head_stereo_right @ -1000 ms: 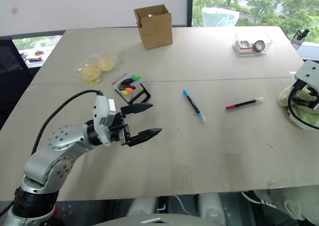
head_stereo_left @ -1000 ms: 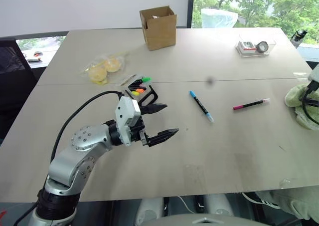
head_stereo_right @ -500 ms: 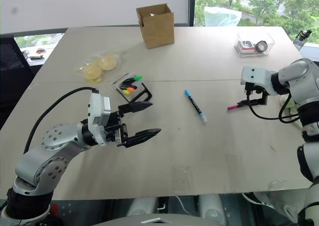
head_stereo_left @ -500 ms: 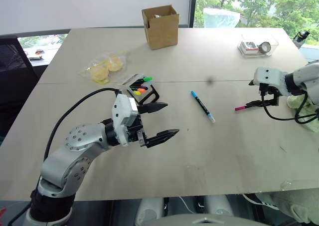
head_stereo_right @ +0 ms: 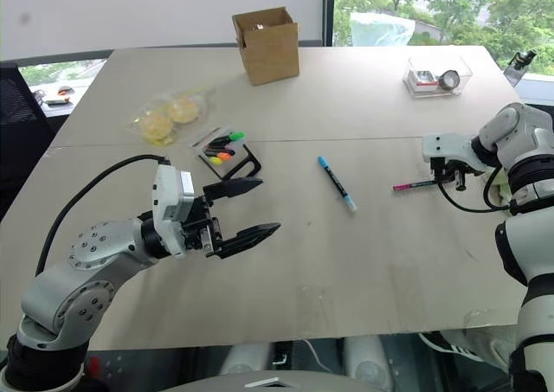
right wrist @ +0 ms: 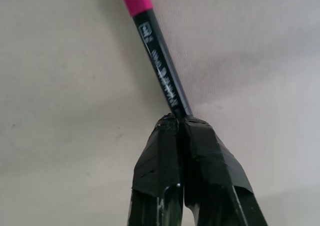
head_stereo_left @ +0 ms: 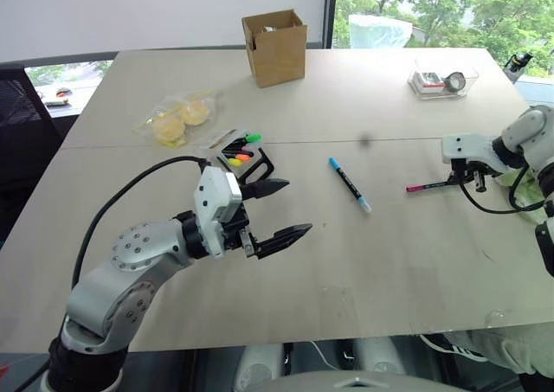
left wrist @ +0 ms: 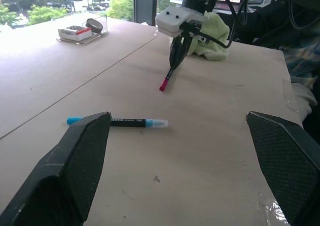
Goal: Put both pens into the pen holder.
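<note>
Pinching the pink pen (head_stereo_left: 430,183) with the right end effector (head_stereo_left: 468,178) at the far right of the bench (head_stereo_left: 389,262).

Left to right: the left end effector (head_stereo_left: 281,210) hovers above the bench with fingers spread wide and empty; the pen holder (head_stereo_left: 251,163), with coloured markers (head_stereo_left: 242,150) by it, sits just beyond its upper finger; the blue pen (head_stereo_left: 350,184) lies to its right, between both end effectors; the right one is clenched on the pink pen's end, the pen's pink end reaching left from it on the bench.

An office or meeting room: a wide pale worktop (head_stereo_left: 389,262), a black office chair (head_stereo_left: 22,124), big windows (head_stereo_left: 407,11) onto trees.
</note>
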`<action>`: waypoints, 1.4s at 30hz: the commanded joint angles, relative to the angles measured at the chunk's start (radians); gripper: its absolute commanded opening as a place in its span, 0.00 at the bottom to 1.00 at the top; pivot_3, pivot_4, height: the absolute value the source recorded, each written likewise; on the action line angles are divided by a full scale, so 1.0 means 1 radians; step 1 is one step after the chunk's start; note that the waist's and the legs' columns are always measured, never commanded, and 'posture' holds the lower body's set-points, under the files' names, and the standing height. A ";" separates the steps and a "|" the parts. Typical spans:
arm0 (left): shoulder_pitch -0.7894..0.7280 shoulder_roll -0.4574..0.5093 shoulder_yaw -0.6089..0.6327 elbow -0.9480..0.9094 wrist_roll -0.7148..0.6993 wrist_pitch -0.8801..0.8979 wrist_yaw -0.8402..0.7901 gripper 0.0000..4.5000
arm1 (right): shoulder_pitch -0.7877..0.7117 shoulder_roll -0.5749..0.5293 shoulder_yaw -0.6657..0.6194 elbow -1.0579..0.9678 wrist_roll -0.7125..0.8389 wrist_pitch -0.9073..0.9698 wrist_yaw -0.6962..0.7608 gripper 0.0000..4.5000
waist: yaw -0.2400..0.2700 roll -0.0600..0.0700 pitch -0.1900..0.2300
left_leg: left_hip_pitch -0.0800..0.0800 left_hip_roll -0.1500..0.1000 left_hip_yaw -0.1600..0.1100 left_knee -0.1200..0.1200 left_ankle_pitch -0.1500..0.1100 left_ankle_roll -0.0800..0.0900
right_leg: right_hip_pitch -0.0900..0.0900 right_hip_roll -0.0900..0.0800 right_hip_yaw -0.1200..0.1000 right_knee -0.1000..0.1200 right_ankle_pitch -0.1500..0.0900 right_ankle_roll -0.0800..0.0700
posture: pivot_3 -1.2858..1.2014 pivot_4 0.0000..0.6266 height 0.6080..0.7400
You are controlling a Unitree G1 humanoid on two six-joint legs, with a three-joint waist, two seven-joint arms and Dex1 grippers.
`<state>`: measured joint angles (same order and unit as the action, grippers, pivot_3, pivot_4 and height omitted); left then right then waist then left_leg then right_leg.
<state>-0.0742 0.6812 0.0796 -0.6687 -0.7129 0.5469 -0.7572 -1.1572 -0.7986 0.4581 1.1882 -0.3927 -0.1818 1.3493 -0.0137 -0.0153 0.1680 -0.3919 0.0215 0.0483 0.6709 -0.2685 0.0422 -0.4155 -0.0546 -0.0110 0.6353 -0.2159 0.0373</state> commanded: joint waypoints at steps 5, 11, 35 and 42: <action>-0.058 -0.061 0.073 -0.003 -0.251 0.157 0.180 1.00 | 0.115 0.003 -0.324 -0.364 0.391 0.424 0.201 0.01 | 0.000 0.000 0.000 | 0.000 0.000 -0.001 0.001 0.000 0.000 | 0.000 -0.001 0.001 0.002 0.002 0.003 | 0.52 0.24 1.00; -0.150 -0.082 0.022 0.038 -0.296 0.250 0.258 1.00 | 0.400 -0.121 -0.305 -0.705 0.291 0.301 0.035 0.01 | 0.030 0.000 0.000 | -0.002 -0.001 -0.009 0.002 -0.002 0.003 | 0.001 -0.002 -0.004 0.005 0.001 0.003 | 0.52 0.24 1.00; -0.110 -0.067 0.004 0.010 -0.197 0.196 0.194 1.00 | 0.121 0.016 -0.154 -0.037 0.090 0.090 -0.052 0.15 | -0.006 -0.014 -0.002 | 0.013 0.000 0.002 0.005 -0.002 0.004 | 0.011 0.000 0.005 0.004 0.001 -0.004 | 0.52 0.24 1.00; -0.124 -0.080 -0.008 0.015 -0.238 0.209 0.177 1.00 | 0.142 0.021 -0.252 -0.123 0.210 0.256 0.038 0.01 | -0.001 -0.013 -0.001 | 0.011 0.000 0.000 0.005 0.000 0.001 | 0.010 0.000 0.003 0.005 0.002 -0.004 | 0.52 0.24 1.00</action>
<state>-0.1842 0.6044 0.0684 -0.6199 -0.9155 0.7570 -0.5723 -1.0153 -0.7784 0.2527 1.1165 -0.2448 0.0217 1.3479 -0.0144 -0.0288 0.1668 -0.3823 0.0220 0.0482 0.6748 -0.2684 0.0423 -0.4075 -0.0544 -0.0076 0.6403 -0.2143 0.0332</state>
